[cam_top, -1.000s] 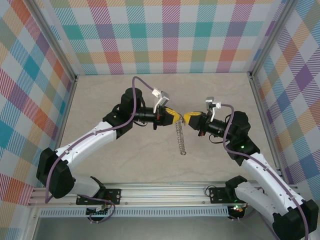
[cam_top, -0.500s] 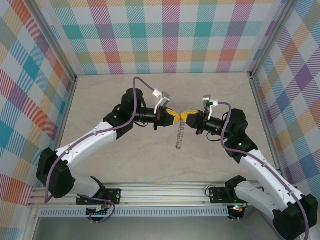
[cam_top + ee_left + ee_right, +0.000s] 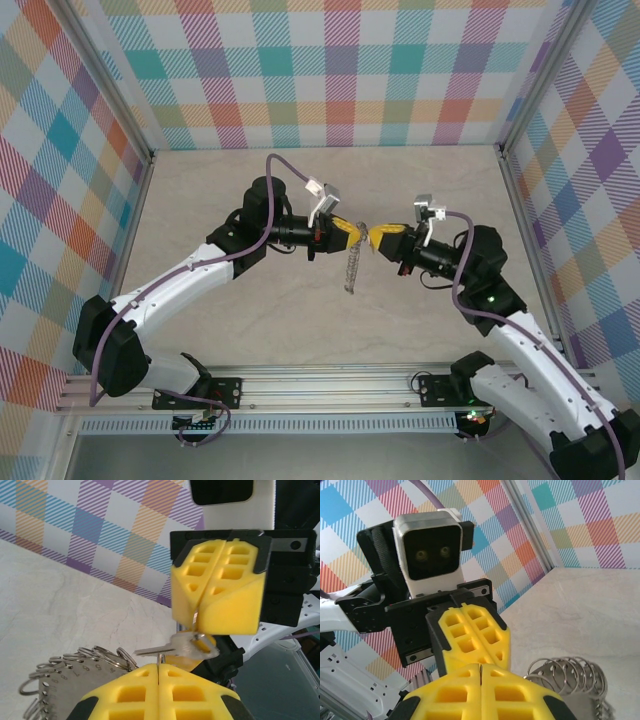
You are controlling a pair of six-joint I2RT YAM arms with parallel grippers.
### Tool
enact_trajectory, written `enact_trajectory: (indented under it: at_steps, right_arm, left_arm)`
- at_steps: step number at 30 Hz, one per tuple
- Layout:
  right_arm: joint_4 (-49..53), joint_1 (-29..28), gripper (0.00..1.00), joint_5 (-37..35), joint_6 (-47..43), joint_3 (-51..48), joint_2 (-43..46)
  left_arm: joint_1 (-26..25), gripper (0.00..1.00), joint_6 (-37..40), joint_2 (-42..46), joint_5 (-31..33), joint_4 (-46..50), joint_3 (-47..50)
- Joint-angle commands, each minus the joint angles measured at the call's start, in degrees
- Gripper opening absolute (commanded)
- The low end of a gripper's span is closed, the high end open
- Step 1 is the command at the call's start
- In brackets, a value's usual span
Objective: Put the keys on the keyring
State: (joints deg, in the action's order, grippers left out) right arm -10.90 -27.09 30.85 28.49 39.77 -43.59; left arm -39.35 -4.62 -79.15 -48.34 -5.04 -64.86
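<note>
My left gripper (image 3: 350, 232) and right gripper (image 3: 376, 237) meet tip to tip above the middle of the table. The keyring (image 3: 351, 270), a silvery strip carrying several wire rings, hangs down below them. In the left wrist view my left gripper (image 3: 159, 666) is shut on a thin metal edge of the keyring (image 3: 70, 672). Opposite it the right gripper (image 3: 196, 625) is shut on the key (image 3: 170, 649), a silver blade pointing left with a silver head. In the right wrist view my right gripper (image 3: 481, 667) is shut on a thin metal sliver, and the keyring's rings (image 3: 570, 672) show beside it.
The beige tabletop (image 3: 250, 320) is fenced by checked walls, with metal rails (image 3: 300, 385) along the near edge. Purple cables loop over both arms. The two yellow finger pairs are almost touching.
The right gripper moved in toward the left one, then drew back slightly. The hanging end of the keyring swung left and a little higher. Both stay shut.
</note>
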Motion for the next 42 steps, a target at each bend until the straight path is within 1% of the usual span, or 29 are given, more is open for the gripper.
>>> enact_trajectory:
  at_steps: [1,5,14,21,25,36,42]
  right_arm:
    - [2.58,-0.42,0.00,-0.77,-1.97,0.43,1.56]
    - [2.34,-0.41,0.00,0.36,-1.42,-0.07,0.90]
    - [-1.54,-0.42,0.00,2.67,-0.37,0.59,-3.81]
    - [-3.46,-0.60,0.00,3.07,-0.04,0.94,-5.77]
    - [-3.57,-0.68,0.00,2.44,-0.02,1.08,-6.26]
    - [-0.42,-1.03,0.00,-2.65,0.14,2.44,-8.58]
    - [4.30,-1.03,0.00,-3.46,-1.12,5.38,-10.41]
  left_arm:
    - [-1.07,0.00,1.38,0.23,-0.03,-2.34,-1.67]
    - [-1.08,0.00,1.60,0.24,-0.08,-2.26,-1.93]
    - [-1.05,0.00,1.29,-0.10,-0.66,-2.52,-2.46]
    - [-1.02,0.00,1.07,-0.31,-1.14,-2.83,-2.55]
    - [-1.08,0.00,0.76,-0.56,-1.58,-3.21,-2.68]
    - [-1.33,0.00,0.87,0.13,-3.43,-2.62,-2.64]
    - [-1.52,0.00,2.00,0.88,-3.87,-1.29,-2.65]
